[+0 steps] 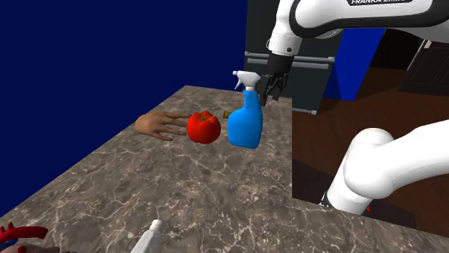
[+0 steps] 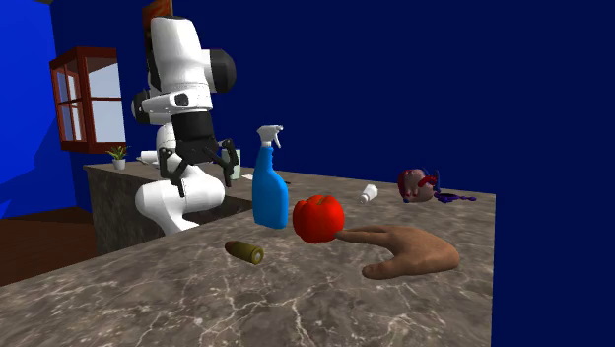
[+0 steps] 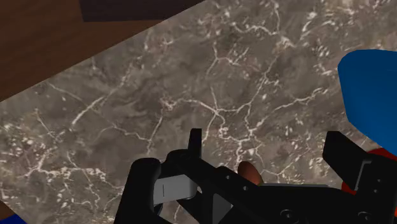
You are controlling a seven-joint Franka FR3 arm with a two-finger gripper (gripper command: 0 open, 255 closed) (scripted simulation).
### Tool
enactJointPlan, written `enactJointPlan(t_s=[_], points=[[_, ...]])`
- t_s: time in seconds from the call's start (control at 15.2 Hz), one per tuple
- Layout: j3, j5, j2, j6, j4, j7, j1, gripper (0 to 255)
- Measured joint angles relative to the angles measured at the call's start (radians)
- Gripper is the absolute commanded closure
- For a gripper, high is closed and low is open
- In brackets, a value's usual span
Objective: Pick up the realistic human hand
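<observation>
The flesh-coloured human hand [image 1: 160, 126] lies flat on the marble counter [image 1: 144, 187], next to a red pepper [image 1: 203, 127]. In the second exterior view the hand [image 2: 409, 249] rests palm down, fingers toward the pepper [image 2: 317, 218]. My black gripper [image 1: 272, 90] hangs above the counter's far end, just beyond a blue spray bottle [image 1: 245, 118]; bottle and pepper stand between it and the hand. Its fingers [image 3: 195, 143] stand apart and open with nothing between them, bare marble beneath my gripper [image 3: 270, 153]. The blue bottle [image 3: 372, 95] shows beside one finger.
A small olive cylinder [image 2: 244, 252] lies near the spray bottle [image 2: 269, 192]. A white bottle [image 1: 147, 241] lies on its side and a red object [image 1: 18, 237] sits at the counter's near end. The counter edge drops to a wood floor [image 1: 338, 136] beside my stand.
</observation>
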Motion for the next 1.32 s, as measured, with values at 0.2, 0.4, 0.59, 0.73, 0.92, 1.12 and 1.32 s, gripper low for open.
enactJointPlan(t_s=[0.2,0.4,0.59,0.73,0.92,1.12,1.32], points=[[-0.014,0.019,0.049,0.018,0.024,-0.030,0.020,0],[-0.052,0.063,0.178,0.043,0.108,-0.111,0.063,0],[-0.081,0.123,0.308,0.063,0.192,-0.195,0.112,0],[-0.100,0.168,0.396,0.065,0.257,-0.255,0.141,0],[-0.125,0.236,0.515,0.045,0.358,-0.347,0.177,0],[-0.135,0.312,0.648,0.016,0.479,-0.430,0.207,0],[-0.136,0.384,0.770,-0.032,0.603,-0.508,0.224,0]])
